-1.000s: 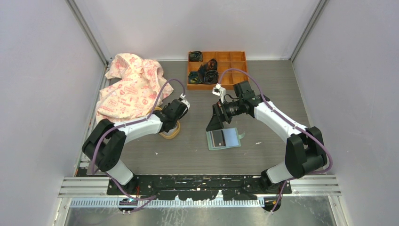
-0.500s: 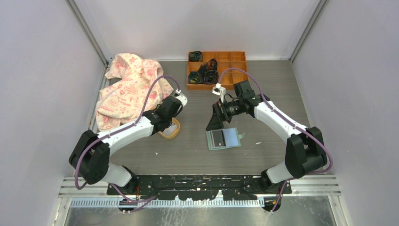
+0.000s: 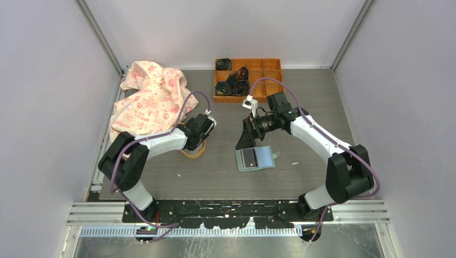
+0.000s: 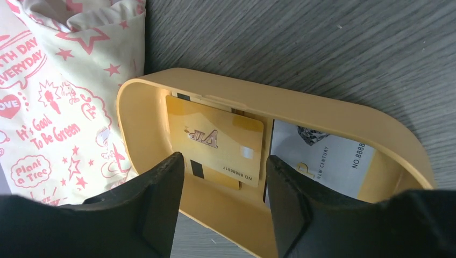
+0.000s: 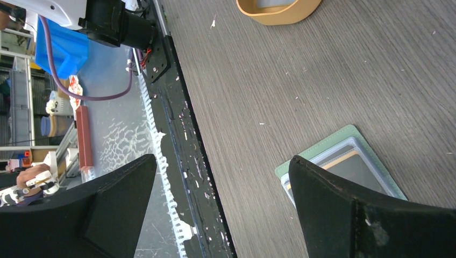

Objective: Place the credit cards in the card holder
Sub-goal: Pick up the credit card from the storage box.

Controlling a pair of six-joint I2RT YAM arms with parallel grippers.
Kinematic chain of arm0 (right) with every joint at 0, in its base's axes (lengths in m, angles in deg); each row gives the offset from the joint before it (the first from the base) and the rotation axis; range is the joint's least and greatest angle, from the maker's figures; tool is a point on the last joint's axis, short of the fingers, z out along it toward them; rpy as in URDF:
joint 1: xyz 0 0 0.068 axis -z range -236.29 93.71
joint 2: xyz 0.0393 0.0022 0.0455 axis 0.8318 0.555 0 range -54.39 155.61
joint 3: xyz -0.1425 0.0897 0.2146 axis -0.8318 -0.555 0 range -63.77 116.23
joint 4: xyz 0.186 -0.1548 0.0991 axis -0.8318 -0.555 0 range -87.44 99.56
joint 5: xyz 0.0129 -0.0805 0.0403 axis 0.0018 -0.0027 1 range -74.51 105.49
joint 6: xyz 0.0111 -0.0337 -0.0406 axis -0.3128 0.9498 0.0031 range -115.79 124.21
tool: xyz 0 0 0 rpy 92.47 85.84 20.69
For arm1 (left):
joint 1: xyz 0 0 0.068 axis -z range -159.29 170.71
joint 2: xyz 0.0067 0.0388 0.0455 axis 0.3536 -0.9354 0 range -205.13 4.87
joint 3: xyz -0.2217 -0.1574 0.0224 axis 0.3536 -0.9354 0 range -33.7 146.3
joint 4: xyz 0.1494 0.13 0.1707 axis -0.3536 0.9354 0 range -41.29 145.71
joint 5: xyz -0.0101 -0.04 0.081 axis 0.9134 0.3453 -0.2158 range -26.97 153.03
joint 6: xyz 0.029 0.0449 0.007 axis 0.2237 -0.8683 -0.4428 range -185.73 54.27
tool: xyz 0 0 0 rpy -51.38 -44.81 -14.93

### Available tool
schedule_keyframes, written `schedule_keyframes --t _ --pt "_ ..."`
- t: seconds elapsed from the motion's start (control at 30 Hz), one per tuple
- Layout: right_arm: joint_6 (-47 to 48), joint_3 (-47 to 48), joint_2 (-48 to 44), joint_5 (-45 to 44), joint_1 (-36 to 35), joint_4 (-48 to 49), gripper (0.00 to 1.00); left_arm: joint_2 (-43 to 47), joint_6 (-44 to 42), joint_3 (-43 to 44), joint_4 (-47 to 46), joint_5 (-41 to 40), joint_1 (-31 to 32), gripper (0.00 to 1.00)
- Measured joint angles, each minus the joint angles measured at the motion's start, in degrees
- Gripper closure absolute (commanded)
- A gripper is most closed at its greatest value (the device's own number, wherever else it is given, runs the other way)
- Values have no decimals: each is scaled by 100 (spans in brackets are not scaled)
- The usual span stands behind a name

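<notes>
A yellow-orange dish [image 4: 301, 107] holds the credit cards: a gold card [image 4: 218, 141] lying on a dark-striped one [image 4: 196, 171], and a white card [image 4: 322, 158] beside them. My left gripper [image 4: 223, 209] hangs open just above the dish's near wall, with nothing between its fingers. In the top view it is my left gripper [image 3: 198, 138] over that dish [image 3: 194, 152]. The mint-green card holder [image 3: 255, 158] lies open flat on the table, with cards showing in its clear sleeves [image 5: 349, 156]. My right gripper [image 3: 246, 138] stands wide open and empty high above its far-left corner.
An orange compartment tray [image 3: 248, 79] with dark rolled items sits at the back. A pink-printed cloth [image 3: 148, 99] lies heaped at the left, touching the dish's side [image 4: 59, 97]. The table's near edge and black base rail [image 5: 177, 134] run close by.
My left gripper has gone from shut to open. The left arm swung out to the left half a second ago and has come back over the dish. The right arm has not moved.
</notes>
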Motion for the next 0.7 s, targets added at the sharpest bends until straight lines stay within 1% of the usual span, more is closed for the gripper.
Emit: schedule_keyframes --t 0.2,0.37,0.7 --pt "0 4 0 0 0 -11 2 2 57 0 -46 136 -52 39" --pt "2 9 0 0 0 -11 1 2 63 -26 -120 120 -55 42" --pt "2 9 0 17 0 -15 2 -138 15 -131 -417 -286 -55 44"
